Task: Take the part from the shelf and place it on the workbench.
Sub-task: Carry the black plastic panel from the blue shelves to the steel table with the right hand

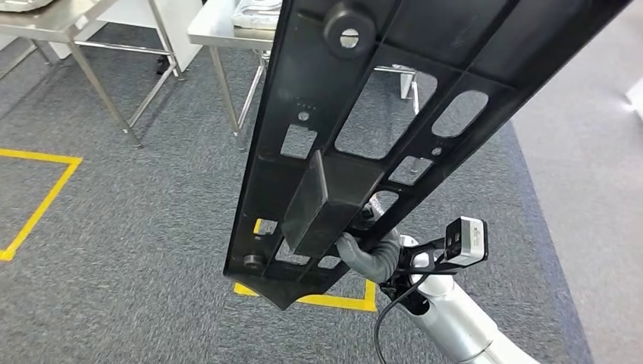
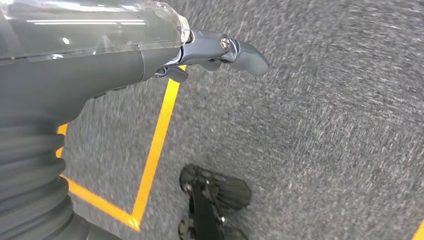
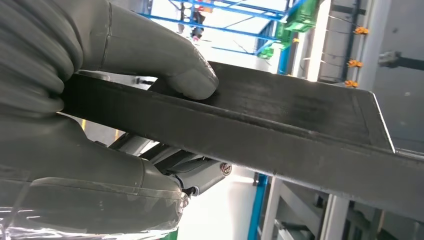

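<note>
The part (image 1: 356, 129) is a long black plastic panel with cut-out holes and ribs, held up slantwise in front of me in the head view. My right hand (image 1: 369, 254) grips it near its lower end, the grey thumb curled under the edge. In the right wrist view the thumb (image 3: 165, 65) presses on the part's flat black edge (image 3: 280, 130) and the darker fingers close beneath it. My left hand (image 2: 210, 55) hangs over the carpet, its fingers loosely curled and holding nothing.
Grey carpet with yellow tape squares (image 1: 42, 197) lies below. Steel-legged tables (image 1: 227, 23) stand ahead at the top of the head view. Blue and green racking (image 3: 280, 25) appears behind the part in the right wrist view.
</note>
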